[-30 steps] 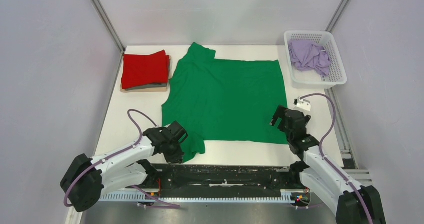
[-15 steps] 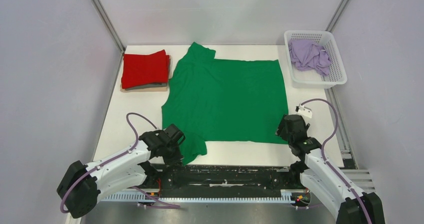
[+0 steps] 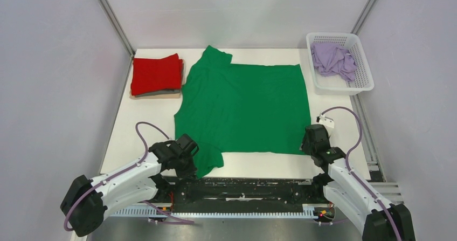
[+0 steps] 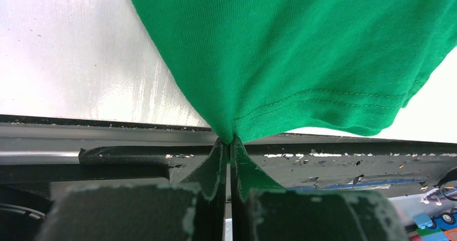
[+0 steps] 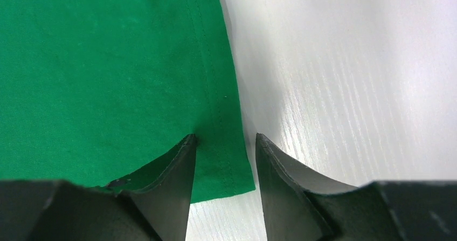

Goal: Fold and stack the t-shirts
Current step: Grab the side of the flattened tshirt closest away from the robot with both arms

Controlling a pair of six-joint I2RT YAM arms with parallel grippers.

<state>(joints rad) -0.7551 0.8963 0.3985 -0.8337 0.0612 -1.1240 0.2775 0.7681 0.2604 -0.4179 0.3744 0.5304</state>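
Note:
A bright green t-shirt [image 3: 242, 106] lies spread flat across the middle of the table. My left gripper [image 3: 189, 163] is shut on its near-left sleeve hem [image 4: 302, 98], and the fabric bunches into the fingertips [image 4: 230, 141]. My right gripper [image 3: 312, 138] is down at the shirt's near-right corner [image 5: 226, 171]. Its jaws stand partly apart and straddle the stitched side hem, one finger [image 5: 172, 171] on the green cloth and the other [image 5: 280, 171] on bare table. A folded red t-shirt [image 3: 156, 74] sits at the back left. A crumpled pale lilac t-shirt [image 3: 333, 59] lies in the basket.
The white lattice basket [image 3: 366, 71] stands at the back right corner. The red shirt rests on a grey layer and a folded beige t-shirt. A black rail [image 3: 242, 190] runs along the near table edge between the arm bases. Grey walls enclose the table.
My right gripper dropped from above the table onto the shirt's near-right corner and its jaws narrowed. The left gripper stayed shut on the sleeve and shifted slightly toward the near edge.

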